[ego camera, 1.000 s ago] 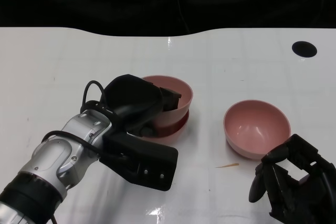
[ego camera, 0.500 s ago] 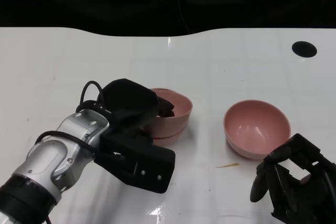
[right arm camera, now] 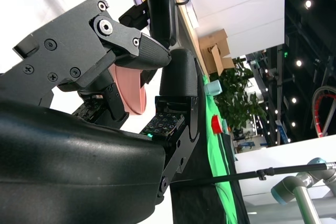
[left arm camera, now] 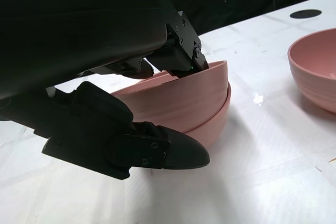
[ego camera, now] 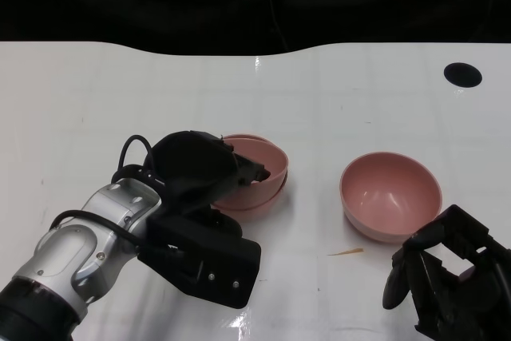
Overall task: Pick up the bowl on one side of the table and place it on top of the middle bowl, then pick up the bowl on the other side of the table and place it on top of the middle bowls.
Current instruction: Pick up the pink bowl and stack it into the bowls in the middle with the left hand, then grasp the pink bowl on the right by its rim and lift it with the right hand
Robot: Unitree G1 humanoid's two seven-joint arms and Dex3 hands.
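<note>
While my head camera looks down on the glossy white table (ego camera: 335, 109), my left hand (ego camera: 204, 169) lies at the near rim of the top bowl (ego camera: 259, 167), a smooth matte pink hemisphere nested a little askew in the middle bowl (ego camera: 257, 202) of the same pink. One black finger hooks over that rim into the hollow, with my grip open around the top bowl's wall. My silver forearm, ringed with black cable, runs back to the lower left. To the right, well apart from the stack, the third bowl (ego camera: 391, 194) sits upright, round and shallow-shined inside. My right hand (ego camera: 447, 281) hangs just in front of it, not touching, its blocky black fingers curled loosely around nothing. A thin pale sliver (ego camera: 346, 252) lies on the table between the bowls, and a round black spot (ego camera: 462, 74) marks the far right corner.

From my left wrist, the rounded black shell fills the upper frame; a finger pad (left arm camera: 184, 56) sits inside the top bowl's (left arm camera: 184, 98) rim while the thumb (left arm camera: 157, 150) lies low against the outside of the stack. The middle bowl's (left arm camera: 218, 124) lip shows as a thin band beneath. The third bowl (left arm camera: 315, 66) curves in at the edge.

From my right wrist, angular screwed fingers (right arm camera: 100, 45) stand apart, a slice of pink bowl (right arm camera: 131, 90) showing between them, untouched.
</note>
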